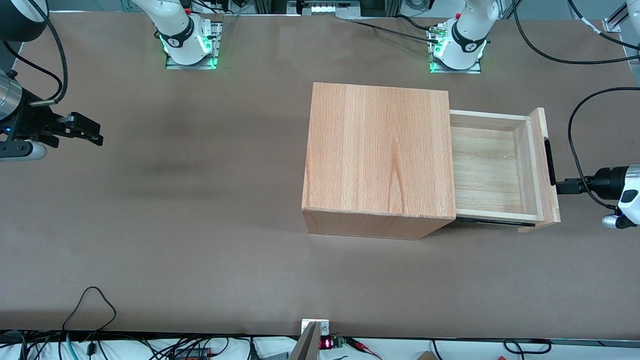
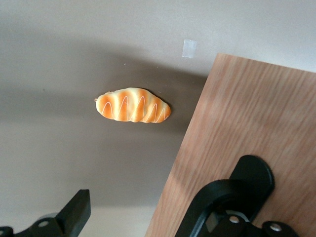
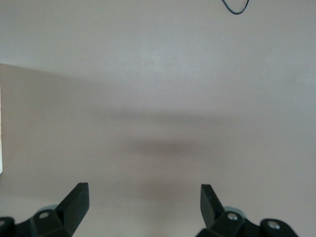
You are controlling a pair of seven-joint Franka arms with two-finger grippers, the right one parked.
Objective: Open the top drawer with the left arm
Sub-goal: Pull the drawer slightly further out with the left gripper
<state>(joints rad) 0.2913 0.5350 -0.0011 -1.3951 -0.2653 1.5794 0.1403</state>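
The top drawer (image 1: 482,170) stands pulled well out of the wooden cabinet (image 1: 380,155), projecting toward 3 o'clock in the front view, toward the working arm's end of the brown counter (image 1: 200,225). Its pale plank floor is bare, and its thick front panel carries a slim black bar handle (image 1: 549,162) on the outer face. The left arm (image 1: 627,192) reaches in from 3 o'clock, and its black tool (image 1: 562,186) sits right at the end of the handle that is nearer to the front camera. In the left wrist view the tool is spread wide. One of its fingers (image 2: 74,212) hangs over bare counter, clear of the drawer. The other lies over the wood panel, against the rounded end of the handle, though whether it presses on the bar cannot be told. The same view shows an orange bread roll (image 2: 133,105) with cream stripes lying on the counter just beside the panel's edge but apart from it. A small pale square of tape (image 2: 189,48) is stuck to the counter, near the panel's corner.
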